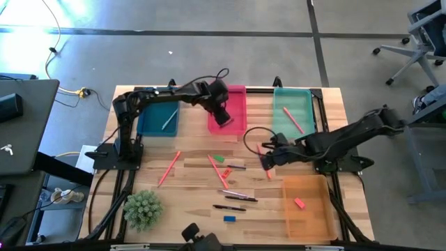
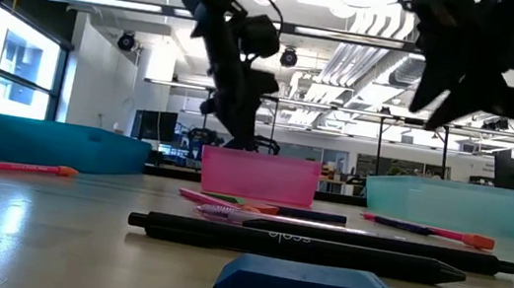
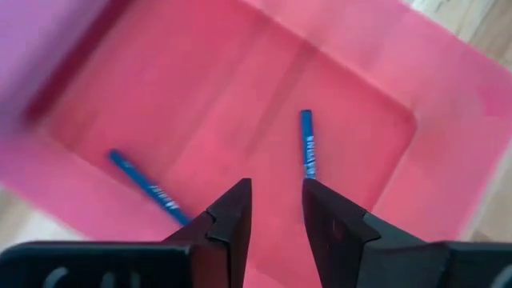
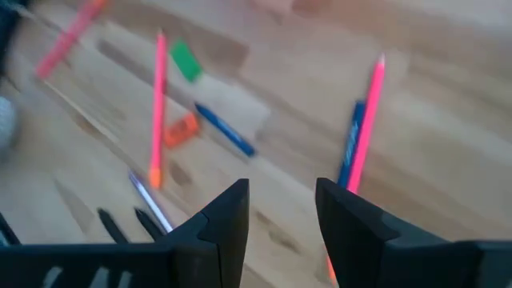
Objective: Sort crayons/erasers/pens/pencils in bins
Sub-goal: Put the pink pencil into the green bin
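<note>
My left gripper [image 1: 224, 117] hangs open above the pink bin [image 1: 237, 94], with nothing between its fingers [image 3: 276, 216]. Two blue sticks [image 3: 306, 144] [image 3: 148, 186] lie flat on the pink bin's floor [image 3: 240, 104] below it. My right gripper [image 1: 267, 159] stands open over the table's middle right, fingers [image 4: 280, 216] apart above bare wood. Beside it lie a pink pencil [image 4: 368, 120] and a blue stick [image 4: 350, 152]. Farther off are a green eraser [image 4: 186, 60], another pink pencil [image 4: 158, 104] and a blue stick [image 4: 226, 132].
The dark blue bin [image 1: 159, 118] and teal bin [image 1: 294, 110] flank the pink one; the orange bin [image 1: 306, 209] at near right holds a pink eraser [image 1: 299, 203]. Black pens [image 2: 303, 245] and a blue eraser [image 2: 306, 284] lie near the front edge. A green plant [image 1: 143, 209] stands near left.
</note>
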{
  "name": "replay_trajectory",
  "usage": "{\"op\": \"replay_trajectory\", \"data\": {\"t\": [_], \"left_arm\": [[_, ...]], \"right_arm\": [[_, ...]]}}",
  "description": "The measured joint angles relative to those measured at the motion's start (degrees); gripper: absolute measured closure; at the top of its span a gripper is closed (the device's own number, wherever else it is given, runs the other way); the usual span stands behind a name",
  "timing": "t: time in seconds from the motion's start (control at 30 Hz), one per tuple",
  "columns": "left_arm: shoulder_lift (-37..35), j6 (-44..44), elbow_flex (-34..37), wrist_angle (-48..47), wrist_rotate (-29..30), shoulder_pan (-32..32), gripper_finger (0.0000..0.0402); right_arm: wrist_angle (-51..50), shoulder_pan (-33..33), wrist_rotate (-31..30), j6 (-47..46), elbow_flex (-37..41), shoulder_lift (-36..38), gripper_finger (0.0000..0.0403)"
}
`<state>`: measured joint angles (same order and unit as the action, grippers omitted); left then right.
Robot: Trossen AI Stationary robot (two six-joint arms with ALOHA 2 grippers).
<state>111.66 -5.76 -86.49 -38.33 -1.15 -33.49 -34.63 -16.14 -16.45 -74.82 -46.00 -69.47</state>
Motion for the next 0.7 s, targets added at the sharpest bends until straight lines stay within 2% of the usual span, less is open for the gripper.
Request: {"op": "replay_trajectory", "data": {"t": [0.23, 0.37, 0.6, 0.7], "left_arm": [[-0.17, 6.32, -12.38, -13.7, -0.18, -1.63, 0.0307], [-1.8, 8.37, -17.53, -17.72, -0.61, -3.05, 0.0308], [-9.25, 5.65, -20.08, -22.61, -11.77, -6.04, 0.031], [-13.09, 5.42, -19.52, -25.83, -13.55, -5.69, 0.031]], "right_arm": [[-1.68, 0.0, 7.79, -4.06, 0.0, -5.08, 0.0265], [-2.27, 0.0, 10.84, -4.85, 0.0, -7.43, 0.0265], [-1.72, -0.02, 14.46, -4.19, -0.02, -9.9, 0.0265], [-1.29, -0.02, 15.67, -3.27, -0.02, -10.03, 0.0265]]}}
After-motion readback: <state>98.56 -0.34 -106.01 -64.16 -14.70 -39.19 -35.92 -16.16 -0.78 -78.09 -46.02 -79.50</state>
